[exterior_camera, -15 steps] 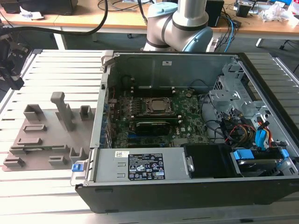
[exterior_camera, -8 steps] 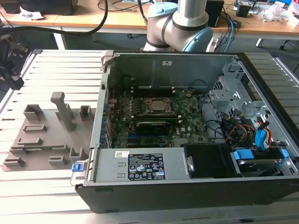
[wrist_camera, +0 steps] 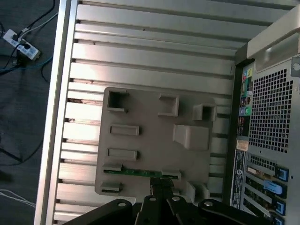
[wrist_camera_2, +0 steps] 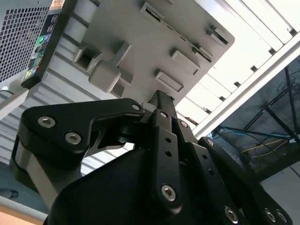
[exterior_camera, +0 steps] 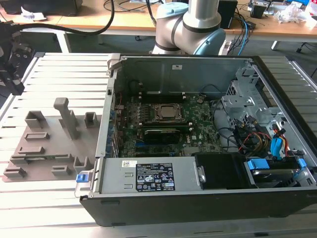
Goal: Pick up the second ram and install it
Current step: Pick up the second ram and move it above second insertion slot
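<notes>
The open computer case lies on the exterior view's right, with the grey tray just beside it on the left. The gripper hovers over the tray, empty, its fingers pressed together. The ram stick sits in a tray slot. I judge this to be the pick-up approach, which calls for the fingers to spread astride the stick.

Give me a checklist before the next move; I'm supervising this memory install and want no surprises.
1. Thin green memory stick lying in the grey plastic fixture tray: ok.
2. Black hand empty: ok.
3. Hand open for a grasp: not ok, jaws shut.
4. Hand lined up with the stick: cannot tell; it hangs high above the tray.
5. Black computer case open, green motherboard exposed: ok.
6. Free memory slot on the motherboard: cannot tell.
</notes>
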